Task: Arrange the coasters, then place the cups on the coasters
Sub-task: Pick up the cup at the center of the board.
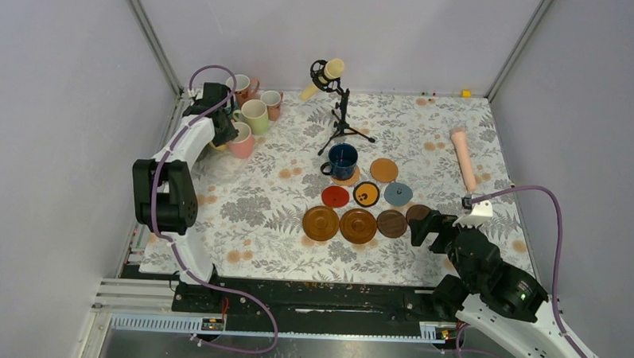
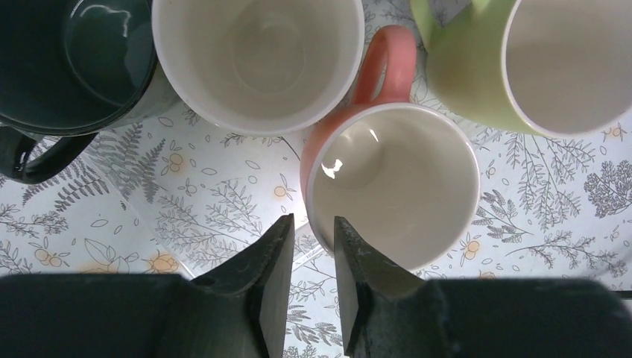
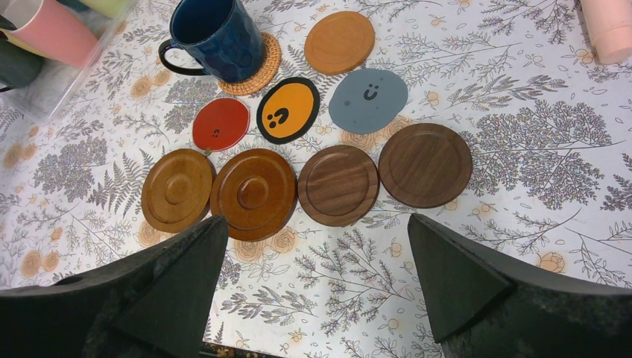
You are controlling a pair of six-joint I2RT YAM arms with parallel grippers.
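Observation:
Several cups cluster at the back left. My left gripper hangs over the pink cup, its narrow jaws astride the near rim with one finger outside and one inside. A thin gap shows beside the outer finger. A cream cup, a dark green cup and a pale green cup stand around it. The navy cup sits on a cork coaster. The wooden coasters, red coaster, orange coaster and grey-blue coaster lie mid-table. My right gripper stands wide open, just nearer than them.
A cream microphone on a black stand rises behind the coasters. A pink cylinder lies at the right. Grey walls close in the table on three sides. The cups stand close together, nearly rim to rim.

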